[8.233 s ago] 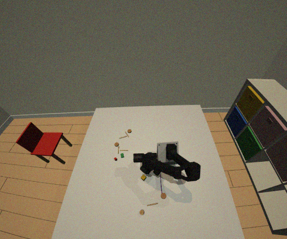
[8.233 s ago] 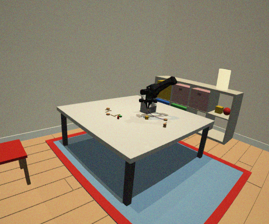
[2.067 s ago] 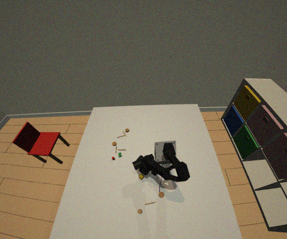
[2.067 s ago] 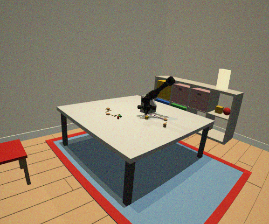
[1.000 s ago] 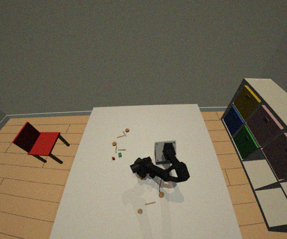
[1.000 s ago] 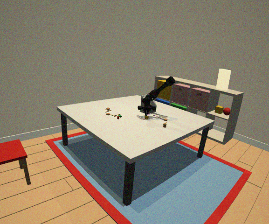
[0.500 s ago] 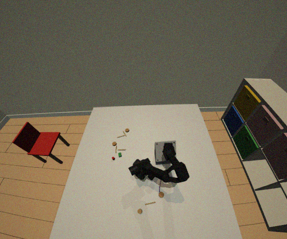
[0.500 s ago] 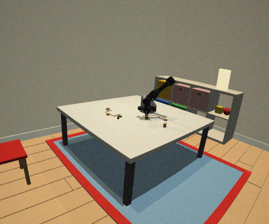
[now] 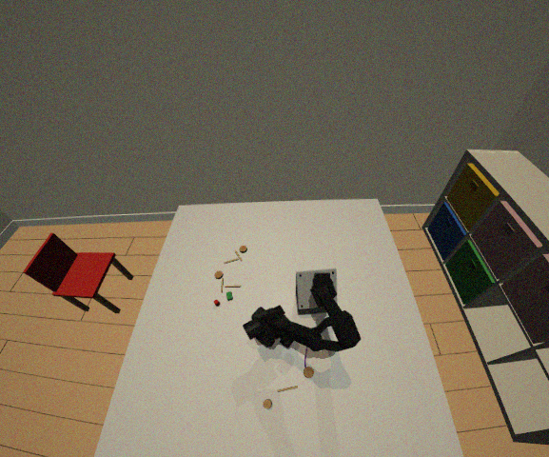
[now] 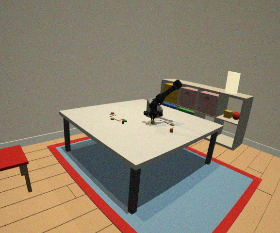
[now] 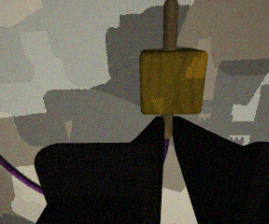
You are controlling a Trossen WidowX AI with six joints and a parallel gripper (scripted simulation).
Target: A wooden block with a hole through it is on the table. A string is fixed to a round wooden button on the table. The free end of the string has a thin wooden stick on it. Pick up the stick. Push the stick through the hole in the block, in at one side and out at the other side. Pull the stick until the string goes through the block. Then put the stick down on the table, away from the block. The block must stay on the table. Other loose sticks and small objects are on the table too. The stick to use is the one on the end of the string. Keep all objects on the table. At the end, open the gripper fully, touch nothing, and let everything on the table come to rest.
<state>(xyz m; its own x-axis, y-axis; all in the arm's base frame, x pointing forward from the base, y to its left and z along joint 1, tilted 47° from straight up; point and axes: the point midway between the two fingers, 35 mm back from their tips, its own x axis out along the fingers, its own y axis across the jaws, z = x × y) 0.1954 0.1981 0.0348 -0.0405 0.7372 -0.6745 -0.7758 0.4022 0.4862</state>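
Observation:
The yellow-brown wooden block (image 11: 173,81) (image 10: 152,122) is on the table; the arm hides it in the top view. The thin wooden stick (image 11: 170,25) runs through the block, its far part out beyond the far side and its string end out at the near side. My gripper (image 11: 166,123) (image 10: 152,119) is shut on that string end, with the fingertips close to the near side of the block. The purple string (image 11: 14,174) (image 10: 163,121) (image 9: 305,358) leads from the stick's end, between the fingers, to the round wooden button (image 9: 308,372) (image 10: 172,124).
A loose stick (image 9: 287,388) and another button (image 9: 267,404) lie near the string's button. A green piece (image 9: 228,296), a red piece (image 9: 216,303), two more buttons and several sticks lie to the left. The arm's grey base plate (image 9: 304,285) is behind the arm.

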